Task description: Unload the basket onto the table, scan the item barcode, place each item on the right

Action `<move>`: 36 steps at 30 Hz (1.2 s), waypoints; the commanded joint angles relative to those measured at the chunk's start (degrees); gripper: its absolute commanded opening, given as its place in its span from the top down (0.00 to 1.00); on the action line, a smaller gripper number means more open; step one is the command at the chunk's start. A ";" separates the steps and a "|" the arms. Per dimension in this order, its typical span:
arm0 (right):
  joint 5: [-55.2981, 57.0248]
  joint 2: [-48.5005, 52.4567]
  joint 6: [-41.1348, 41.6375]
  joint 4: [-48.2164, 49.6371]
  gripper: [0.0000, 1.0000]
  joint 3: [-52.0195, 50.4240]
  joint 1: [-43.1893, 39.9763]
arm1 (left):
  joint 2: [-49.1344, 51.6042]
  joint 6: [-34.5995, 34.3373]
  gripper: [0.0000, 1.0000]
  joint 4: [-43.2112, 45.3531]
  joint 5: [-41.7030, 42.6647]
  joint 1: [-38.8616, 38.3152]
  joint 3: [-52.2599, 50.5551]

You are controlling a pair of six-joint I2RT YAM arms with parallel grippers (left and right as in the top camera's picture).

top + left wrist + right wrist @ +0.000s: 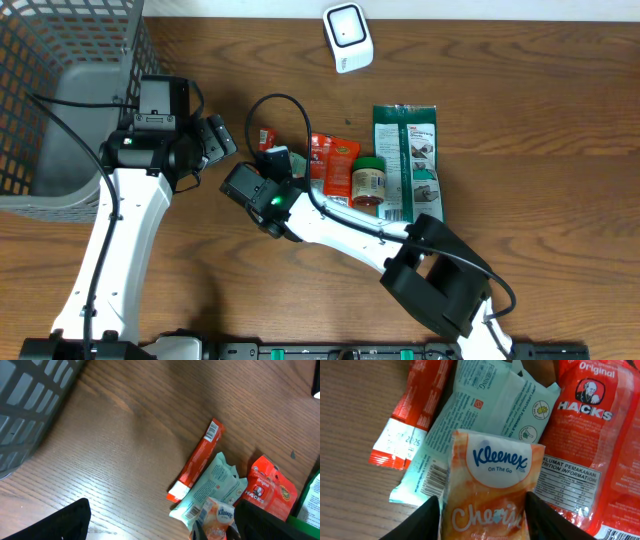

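Observation:
The item, an orange Kleenex tissue pack (pixel 487 485), lies on top of a pale green wipes pack (pixel 485 405). My right gripper (pixel 482 520) is closing on the tissue pack, one black finger (pixel 422 522) at each long side. The left wrist view shows the same pack (pixel 218 515) with the right fingertips at its lower end. No barcode shows on its upper face. In the overhead view the right gripper (pixel 282 165) covers the pack. My left gripper (pixel 222 137) hovers open to the left of the pile, empty. A white scanner (pixel 347 37) stands at the far edge of the table.
Around the pack lie a red stick packet (pixel 197 460), a red Hacks bag (pixel 592 435), a green-lidded jar (pixel 368 182) and a green pouch (pixel 408 150). A grey wire basket (pixel 60 60) fills the far left corner. Bare wood lies between pile and scanner.

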 commanded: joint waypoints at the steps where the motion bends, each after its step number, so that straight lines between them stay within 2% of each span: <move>1: 1.33 0.55 -0.63 -0.07 0.53 0.70 0.20 | 0.07 0.98 0.08 -0.33 -0.70 0.17 0.61; 6: 1.60 0.57 -0.66 -1.31 0.60 0.68 0.04 | 0.07 0.98 0.08 -0.33 -0.70 0.17 0.61; 17: -0.70 -4.39 -1.55 -1.95 0.98 0.72 -2.86 | 0.07 0.98 0.08 -0.33 -0.70 0.17 0.61; 25: -14.51 -14.60 -8.37 -3.72 0.99 0.72 -10.34 | 0.07 0.98 0.08 -0.33 -0.70 0.17 0.61; 28: -21.75 -19.26 -10.67 -7.63 0.99 0.70 -17.33 | 0.07 0.98 0.08 -0.33 -0.70 0.17 0.61; 36: -45.68 -22.34 -26.32 -16.39 0.99 0.68 -37.48 | 0.09 0.98 0.08 -0.33 -0.70 0.17 0.61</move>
